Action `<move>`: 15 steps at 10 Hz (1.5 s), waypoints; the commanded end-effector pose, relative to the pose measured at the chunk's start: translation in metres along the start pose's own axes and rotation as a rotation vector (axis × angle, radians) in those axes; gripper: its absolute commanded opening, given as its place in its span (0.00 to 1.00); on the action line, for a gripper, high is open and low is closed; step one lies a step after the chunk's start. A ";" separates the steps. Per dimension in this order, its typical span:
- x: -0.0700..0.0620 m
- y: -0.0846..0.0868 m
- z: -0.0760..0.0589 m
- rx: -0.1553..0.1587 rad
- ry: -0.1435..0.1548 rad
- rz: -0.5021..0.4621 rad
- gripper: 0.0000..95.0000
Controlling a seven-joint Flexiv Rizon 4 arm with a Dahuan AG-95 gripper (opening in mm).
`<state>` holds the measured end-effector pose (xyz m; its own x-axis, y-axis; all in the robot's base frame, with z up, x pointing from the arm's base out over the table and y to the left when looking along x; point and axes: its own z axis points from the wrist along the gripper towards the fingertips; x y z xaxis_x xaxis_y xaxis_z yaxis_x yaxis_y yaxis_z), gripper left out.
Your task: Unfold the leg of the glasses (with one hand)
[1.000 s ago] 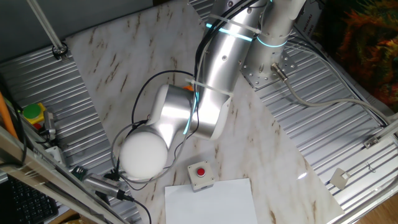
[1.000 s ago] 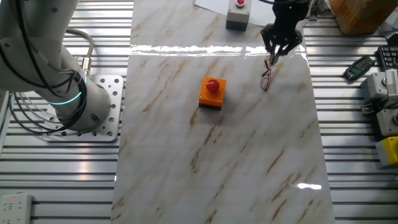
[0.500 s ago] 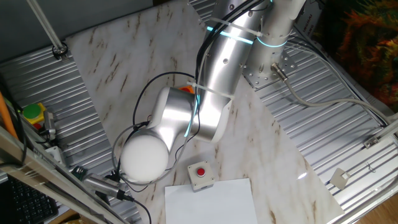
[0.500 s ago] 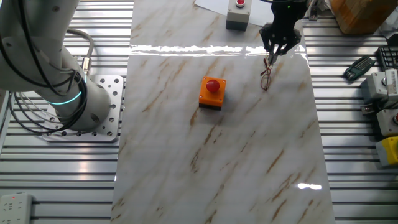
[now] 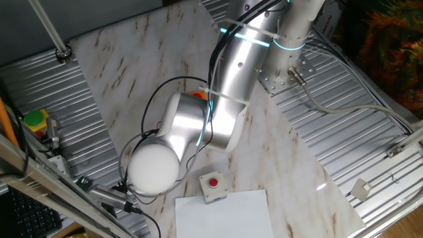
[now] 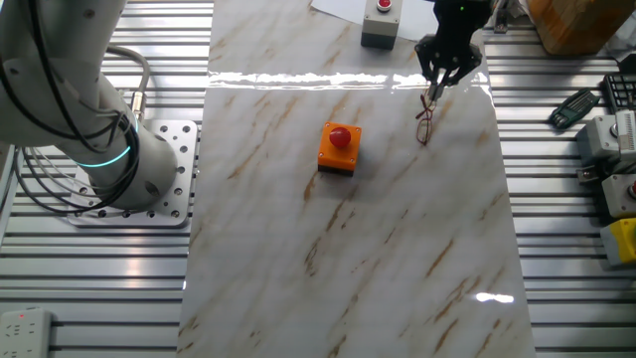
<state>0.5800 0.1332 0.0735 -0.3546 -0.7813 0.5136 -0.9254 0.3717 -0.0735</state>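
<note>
Pincer (image 6: 433, 91) barely shifted — tips pinching glasses (image 6: 425, 121), marble table (image 6: 348, 249)

A marble-patterned table top (image 6: 348, 229) fills the frame's centre — ribbed metal flooring (image 6: 566, 199) flanks it left and right, catching glare.

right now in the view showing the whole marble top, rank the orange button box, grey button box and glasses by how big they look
1. orange button box
2. grey button box, cut off by the frame's top edge and farther away, so unsure
3. glasses, thin wire
</note>
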 end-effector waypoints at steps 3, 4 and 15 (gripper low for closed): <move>0.005 0.003 -0.006 -0.003 0.002 0.002 0.00; 0.007 0.006 -0.007 -0.004 0.001 0.005 0.00; 0.026 0.020 -0.025 -0.004 0.019 0.011 0.00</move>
<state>0.5541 0.1324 0.1084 -0.3618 -0.7657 0.5318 -0.9209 0.3824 -0.0760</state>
